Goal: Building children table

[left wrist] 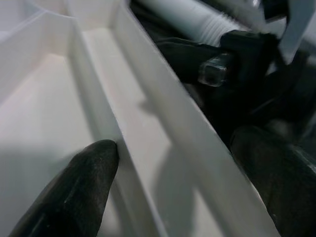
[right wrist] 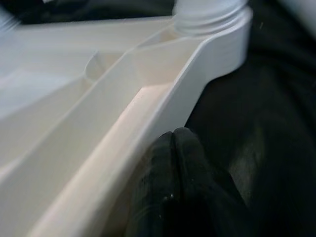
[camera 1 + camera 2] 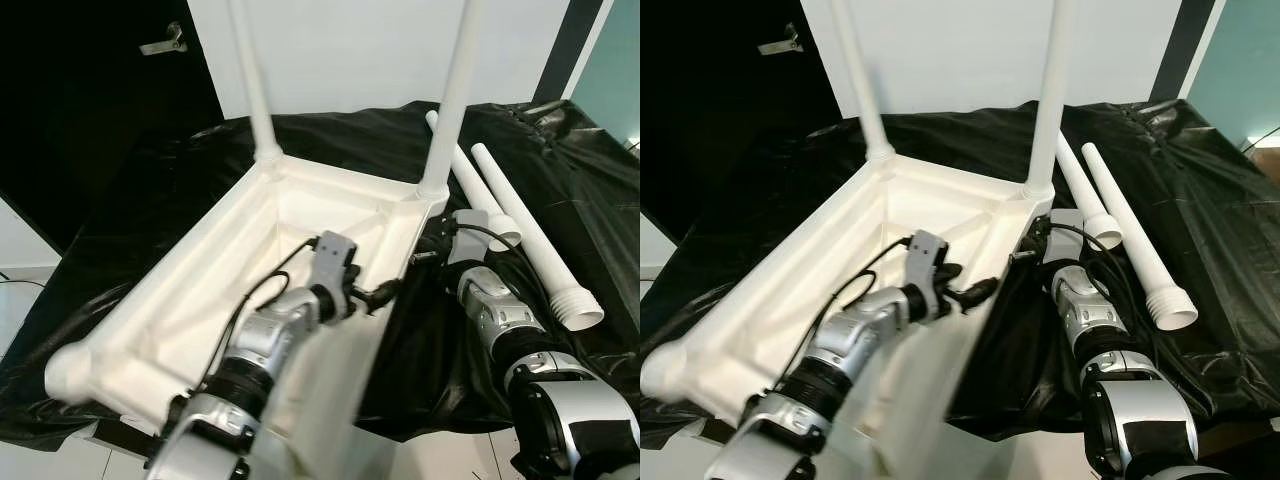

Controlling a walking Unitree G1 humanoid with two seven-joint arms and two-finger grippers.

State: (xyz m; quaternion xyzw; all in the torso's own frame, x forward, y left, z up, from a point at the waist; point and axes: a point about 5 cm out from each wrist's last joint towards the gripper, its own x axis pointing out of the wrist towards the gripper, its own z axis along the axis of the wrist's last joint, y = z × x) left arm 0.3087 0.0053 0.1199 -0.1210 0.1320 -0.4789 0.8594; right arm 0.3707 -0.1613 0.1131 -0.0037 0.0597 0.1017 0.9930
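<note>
I see the tabletop [image 3: 200, 290] lying upside down on the black sheet [image 3: 130, 190], with two legs [image 3: 455, 90] already standing at its far corners. Two loose legs [image 3: 530, 235] lie to the right, their long axis pointing away from me, nearest my right arm. The left claw [image 1: 173, 163] is spread across the right rim. The right claw [image 2: 173, 163] is pressed together, against that rim outside.

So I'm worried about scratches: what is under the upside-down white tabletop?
A black sheet is spread under the tabletop and out past its edges, with two loose legs lying on it. Whatever the sheet covers is hidden.
</note>
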